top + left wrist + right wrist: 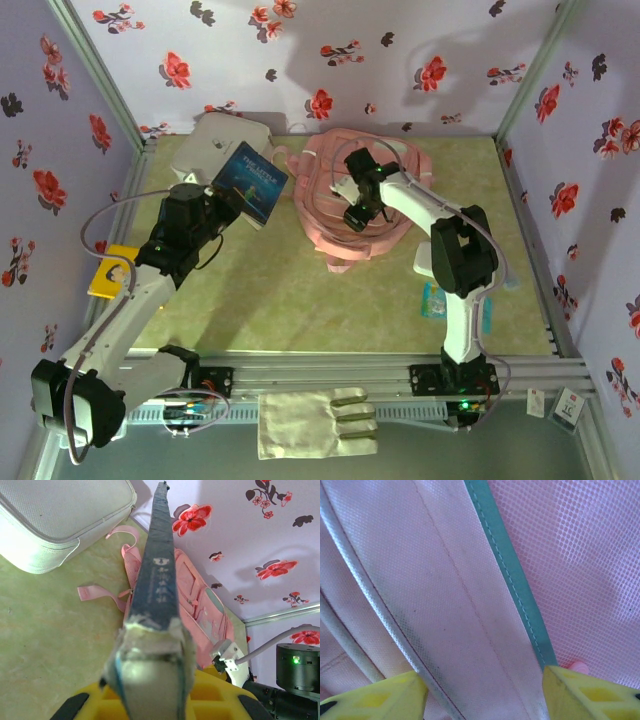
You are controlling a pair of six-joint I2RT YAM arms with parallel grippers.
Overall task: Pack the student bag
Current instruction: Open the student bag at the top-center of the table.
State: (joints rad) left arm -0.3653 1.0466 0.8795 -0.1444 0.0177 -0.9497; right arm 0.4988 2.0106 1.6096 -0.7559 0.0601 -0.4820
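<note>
Left gripper clamping blue book, holding it raised just left of student bag. Right gripper hovering close over bag fabric, jaws apart. Bag lying far centre of table. Book not yet going in. Packing judged barely beginning.

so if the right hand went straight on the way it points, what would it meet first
The student bag: its pink fabric and teal trim lie right ahead of the open right hand. It looks very close, though depth is hard to judge.
</note>
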